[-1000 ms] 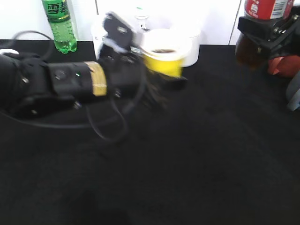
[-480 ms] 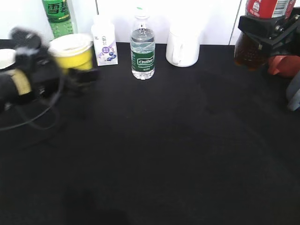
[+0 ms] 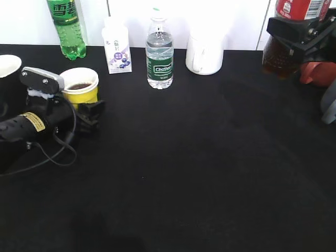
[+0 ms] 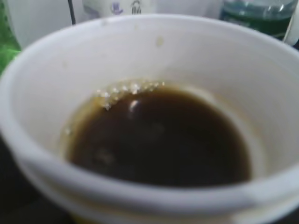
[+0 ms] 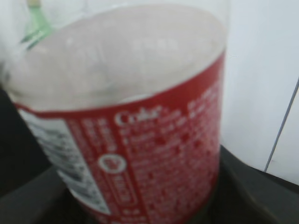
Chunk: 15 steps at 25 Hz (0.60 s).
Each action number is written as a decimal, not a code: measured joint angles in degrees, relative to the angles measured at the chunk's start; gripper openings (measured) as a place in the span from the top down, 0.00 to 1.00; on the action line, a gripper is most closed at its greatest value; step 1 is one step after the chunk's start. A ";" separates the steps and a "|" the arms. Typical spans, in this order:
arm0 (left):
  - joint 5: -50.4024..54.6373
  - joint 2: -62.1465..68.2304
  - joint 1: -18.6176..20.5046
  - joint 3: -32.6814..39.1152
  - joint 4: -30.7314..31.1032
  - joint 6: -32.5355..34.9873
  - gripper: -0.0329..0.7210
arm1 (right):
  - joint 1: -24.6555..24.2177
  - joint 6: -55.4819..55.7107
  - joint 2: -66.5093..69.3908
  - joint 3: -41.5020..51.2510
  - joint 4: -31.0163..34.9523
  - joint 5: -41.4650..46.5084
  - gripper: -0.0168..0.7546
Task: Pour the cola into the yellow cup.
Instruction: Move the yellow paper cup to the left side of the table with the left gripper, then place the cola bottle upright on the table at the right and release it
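Small tapered yellow plastic cup (image 3: 80, 90), now holding dark cola, has moved to surface's left edge, left end effector (image 3: 86, 111) closed around it; pour looks done.

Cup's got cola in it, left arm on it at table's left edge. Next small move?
Probably open the left end effector and back off. The yellow cup appears to stand upright on the black table, with dark cola pooled inside, so the pour looks done. The right end effector holds the cola bottle upright far right.
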 joint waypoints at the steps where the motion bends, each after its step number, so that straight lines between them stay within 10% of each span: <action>1: -0.69 0.43 0.00 -0.11 -0.05 0.00 0.37 | 0.00 0.00 0.00 0.00 0.00 0.00 0.36; 15: -0.45 -11.95 0.00 15.22 -3.18 0.35 0.18 | 0.00 0.00 3.34 0.00 1.08 -0.30 0.36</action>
